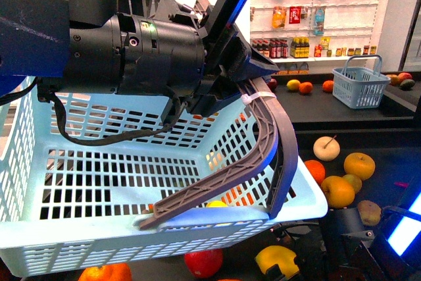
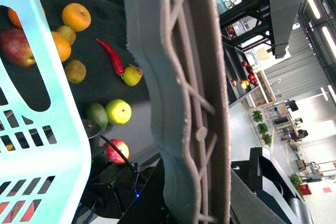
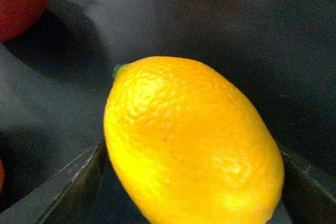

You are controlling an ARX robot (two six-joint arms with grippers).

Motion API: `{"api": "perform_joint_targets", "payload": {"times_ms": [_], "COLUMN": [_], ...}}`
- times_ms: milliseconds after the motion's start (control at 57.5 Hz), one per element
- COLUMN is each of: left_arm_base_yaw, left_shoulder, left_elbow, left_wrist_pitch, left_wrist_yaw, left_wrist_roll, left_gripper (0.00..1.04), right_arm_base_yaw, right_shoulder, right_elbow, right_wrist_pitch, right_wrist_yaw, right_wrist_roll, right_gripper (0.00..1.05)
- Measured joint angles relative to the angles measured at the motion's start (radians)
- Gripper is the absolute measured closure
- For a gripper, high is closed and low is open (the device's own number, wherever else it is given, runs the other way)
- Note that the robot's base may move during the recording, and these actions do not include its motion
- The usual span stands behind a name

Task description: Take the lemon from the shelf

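Front view, left hand (image 1: 245, 74): pressed together on the grey basket handle (image 1: 263, 143); the pale blue basket (image 1: 85, 228) hangs tilted from it.
Front view, lemon (image 1: 275, 257): on the dark shelf (image 1: 388, 176), under the basket's front edge, near a red fruit (image 1: 204, 261).
Left wrist view, basket handle (image 2: 178, 103): very close and fills the middle.
Right wrist view, right hand (image 3: 191, 192): dark fingers (image 3: 63, 187) stand on both sides of the lemon (image 3: 191, 140); whether they press it, one cannot tell.
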Motion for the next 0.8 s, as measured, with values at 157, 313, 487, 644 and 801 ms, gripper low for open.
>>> {"api": "perform_joint_targets", "payload": {"times_ms": [157,313,487,644,801], "left_arm_base_yaw": [0.0,0.0,0.0,0.0,0.0], "left_shoulder": [0.0,0.0,0.0,0.0,0.0], "left_elbow": [0.0,0.0,0.0,0.0,0.0], "left_wrist_pitch": [0.0,0.0,0.0,0.0,0.0], "left_wrist_yaw": [0.0,-0.001,0.0,0.0,0.0], "left_wrist_roll": [0.0,0.0,0.0,0.0,0.0], "left_gripper": [0.95,0.95,0.95,0.95,0.95], "right_arm_base_yaw": [0.001,0.001,-0.012,-0.049,-0.106], "right_shoulder": [0.0,0.0,-0.021,-0.101,-0.194], "right_elbow": [0.002,0.0,-0.04,-0.121,-0.185], "right_wrist_pitch": [0.002,0.011,0.045,0.083,0.11], "right_wrist_yaw": [0.001,0.009,0.058,0.14,0.284], "right_wrist_roll": [-0.003,-0.002,0.001,0.006,0.013], "right_gripper": [0.28,0.31,0.32,0.32,0.32]}}
